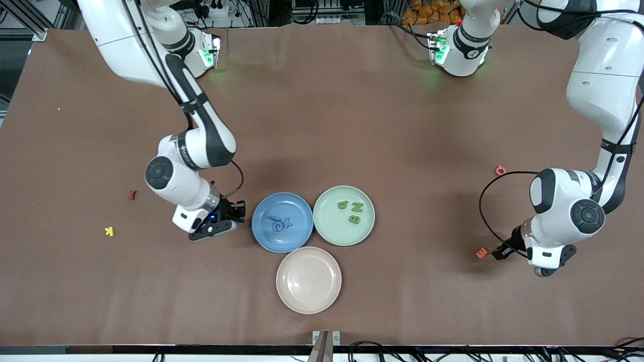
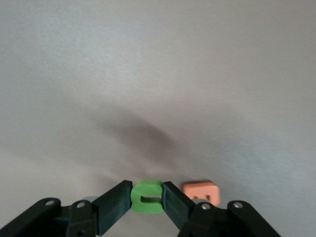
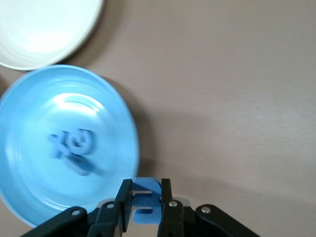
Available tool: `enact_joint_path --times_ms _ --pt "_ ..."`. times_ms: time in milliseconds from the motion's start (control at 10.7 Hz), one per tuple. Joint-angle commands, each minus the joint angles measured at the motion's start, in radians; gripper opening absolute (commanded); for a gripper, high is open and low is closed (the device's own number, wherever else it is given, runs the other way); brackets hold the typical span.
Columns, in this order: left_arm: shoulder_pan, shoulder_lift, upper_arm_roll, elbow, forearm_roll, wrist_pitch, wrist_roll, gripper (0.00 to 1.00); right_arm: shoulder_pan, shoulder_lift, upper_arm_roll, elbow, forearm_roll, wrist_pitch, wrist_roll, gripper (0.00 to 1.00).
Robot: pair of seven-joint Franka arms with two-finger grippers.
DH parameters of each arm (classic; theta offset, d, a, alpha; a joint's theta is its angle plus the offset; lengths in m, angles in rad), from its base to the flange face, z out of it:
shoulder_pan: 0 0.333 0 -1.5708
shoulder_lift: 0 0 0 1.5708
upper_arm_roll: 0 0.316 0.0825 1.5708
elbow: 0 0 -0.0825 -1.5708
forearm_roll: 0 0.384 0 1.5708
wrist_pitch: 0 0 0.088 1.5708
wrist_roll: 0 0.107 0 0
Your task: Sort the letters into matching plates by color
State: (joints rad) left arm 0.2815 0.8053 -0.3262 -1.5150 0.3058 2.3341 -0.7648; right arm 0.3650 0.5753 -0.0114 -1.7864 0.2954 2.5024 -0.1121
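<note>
My right gripper (image 1: 237, 213) is shut on a blue letter (image 3: 145, 200), low over the table just beside the blue plate (image 1: 298, 207), toward the right arm's end. That plate (image 3: 49, 98) holds a small clump of blue letters (image 1: 280, 223), which also show in the right wrist view (image 3: 73, 150). The pale green plate (image 1: 332, 230) holds three green letters (image 1: 350, 211). The beige plate (image 1: 308, 279) is bare. My left gripper (image 1: 501, 251) is shut on a green letter (image 2: 146, 196), low over the table beside an orange letter (image 1: 481, 253), which also shows in the left wrist view (image 2: 200, 190).
A red letter (image 1: 133, 194) and a yellow letter (image 1: 109, 231) lie on the table toward the right arm's end. A pink-red letter (image 1: 500, 170) lies toward the left arm's end. The beige plate's rim (image 3: 39, 29) shows in the right wrist view.
</note>
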Motion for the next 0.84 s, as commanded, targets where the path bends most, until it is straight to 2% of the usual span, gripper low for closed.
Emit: enact_joint_path --times_ms 0,187,373,467,560,747 --pt "-0.008 -0.018 -0.068 -0.004 -0.028 -0.006 -0.088 0.00 0.070 0.030 -0.007 0.070 0.014 -0.004 0.103 0.22" --pt "-0.040 -0.018 -0.121 -0.002 -0.017 -0.007 -0.193 0.00 0.098 0.061 -0.004 0.116 0.016 -0.001 0.111 0.23" --pt "-0.134 -0.018 -0.122 -0.002 -0.028 -0.007 -0.331 0.00 0.123 0.093 -0.004 0.159 0.021 0.000 0.112 0.27" --pt "-0.174 -0.018 -0.122 0.009 -0.030 -0.007 -0.399 0.00 0.129 0.095 -0.002 0.163 0.019 0.000 0.111 0.40" --pt "-0.217 -0.018 -0.123 0.021 -0.030 -0.007 -0.463 0.00 0.130 0.093 -0.004 0.169 0.014 -0.004 0.100 0.99" --pt "-0.292 -0.015 -0.135 0.048 -0.031 -0.007 -0.569 0.00 0.111 0.092 -0.015 0.188 -0.039 -0.063 -0.019 1.00"
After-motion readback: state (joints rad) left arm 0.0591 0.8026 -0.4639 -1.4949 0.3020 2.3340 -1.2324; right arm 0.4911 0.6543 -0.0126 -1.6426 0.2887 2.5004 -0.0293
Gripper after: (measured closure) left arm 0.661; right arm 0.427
